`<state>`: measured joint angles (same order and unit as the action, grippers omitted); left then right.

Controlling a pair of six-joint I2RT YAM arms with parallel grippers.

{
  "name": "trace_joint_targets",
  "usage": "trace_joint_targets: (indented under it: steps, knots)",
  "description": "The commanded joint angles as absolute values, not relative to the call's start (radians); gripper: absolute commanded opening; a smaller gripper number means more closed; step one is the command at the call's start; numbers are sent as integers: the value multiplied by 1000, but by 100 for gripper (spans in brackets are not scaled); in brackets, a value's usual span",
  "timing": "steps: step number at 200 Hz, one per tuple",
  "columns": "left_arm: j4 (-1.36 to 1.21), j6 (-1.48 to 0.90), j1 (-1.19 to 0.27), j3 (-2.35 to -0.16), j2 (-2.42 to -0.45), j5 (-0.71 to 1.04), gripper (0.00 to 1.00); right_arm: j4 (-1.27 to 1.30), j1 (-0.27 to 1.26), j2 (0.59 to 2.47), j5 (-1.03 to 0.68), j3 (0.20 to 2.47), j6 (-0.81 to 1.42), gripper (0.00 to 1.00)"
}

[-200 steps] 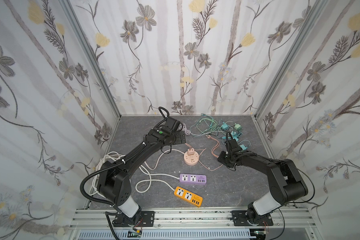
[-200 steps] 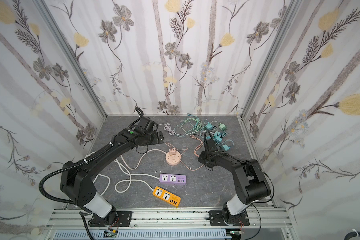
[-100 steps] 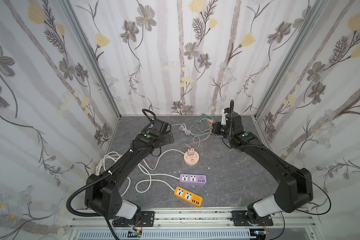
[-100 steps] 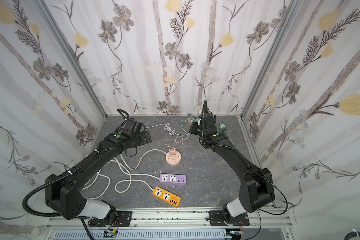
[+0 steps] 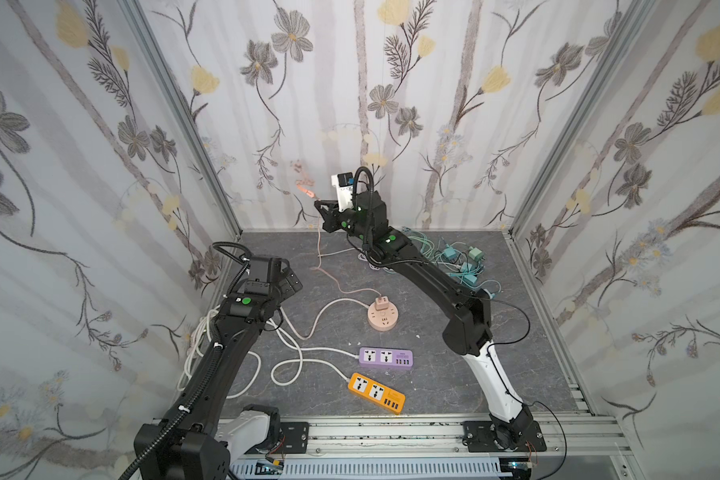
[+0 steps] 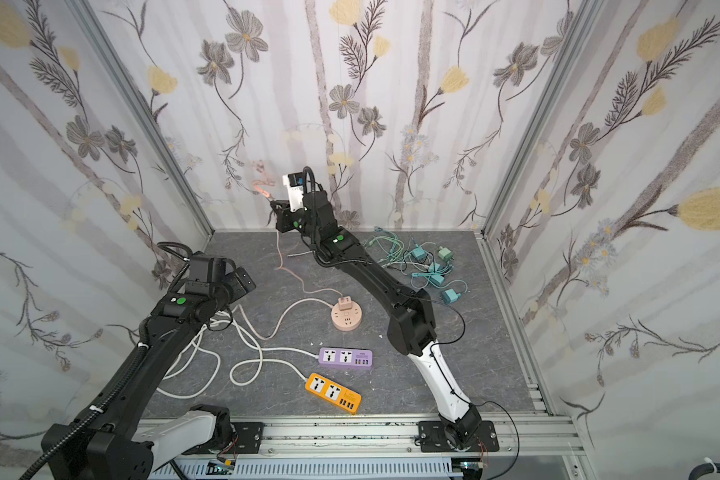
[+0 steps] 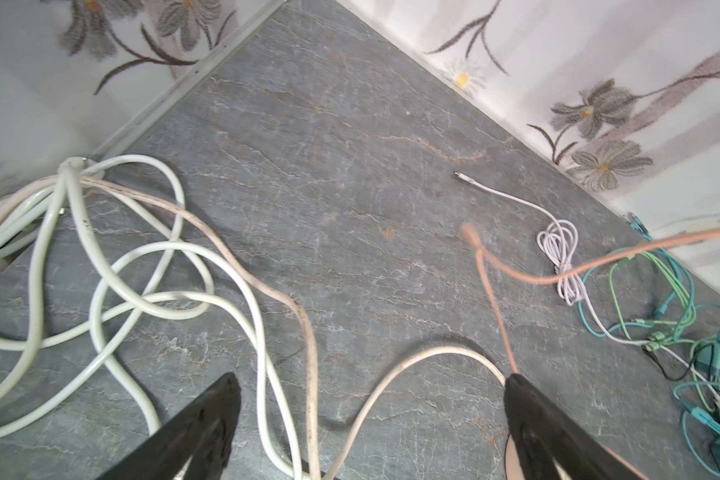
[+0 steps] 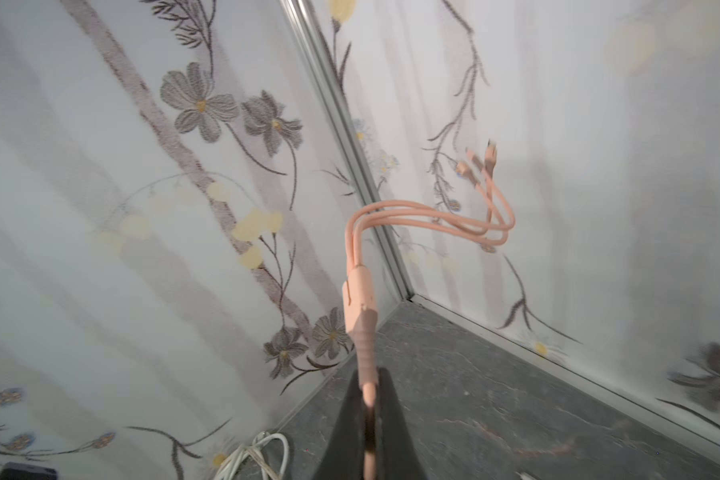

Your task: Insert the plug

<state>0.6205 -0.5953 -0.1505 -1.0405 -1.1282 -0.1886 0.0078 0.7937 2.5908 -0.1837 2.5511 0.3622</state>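
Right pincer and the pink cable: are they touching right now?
Touching. The right wrist view shows the right pincer closed on the pink cable, its jaws pinching the cable just below the splitter block, with no gap visible.

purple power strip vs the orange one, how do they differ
The purple power strip lies nearly level in both top views; the orange power strip sits slanted. Orange is nearer the front rail, purple farther back. Both have two sockets and a row of small ports, nothing plugged in.
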Motion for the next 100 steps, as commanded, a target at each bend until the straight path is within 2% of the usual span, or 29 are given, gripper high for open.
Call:
trace_joint_targets:
  steps: [1, 16, 19, 23, 25, 70, 100]
  knots:
    - [647, -606, -120, -1030, -1127, -185, 100, -122, 827, 2674, -177, 2653, 336, 54]
    - [646, -604, -115, -1025, -1136, -172, 100, -228, 821, 2676, -161, 2652, 330, 76]
    - [646, -604, -114, -1024, -1137, -171, 100, -248, 819, 2672, -162, 2651, 326, 82]
    - [644, -605, -114, -1023, -1140, -169, 100, -275, 816, 2664, -166, 2651, 322, 96]
    - [644, -604, -114, -1022, -1142, -169, 100, -285, 815, 2660, -169, 2649, 319, 99]
    - [623, -618, -112, -1023, -1178, -121, 100, -431, 787, 2480, -144, 2481, 174, 99]
    - [637, -609, -121, -1038, -1214, -96, 100, -344, 723, 2255, -41, 2110, 208, 99]
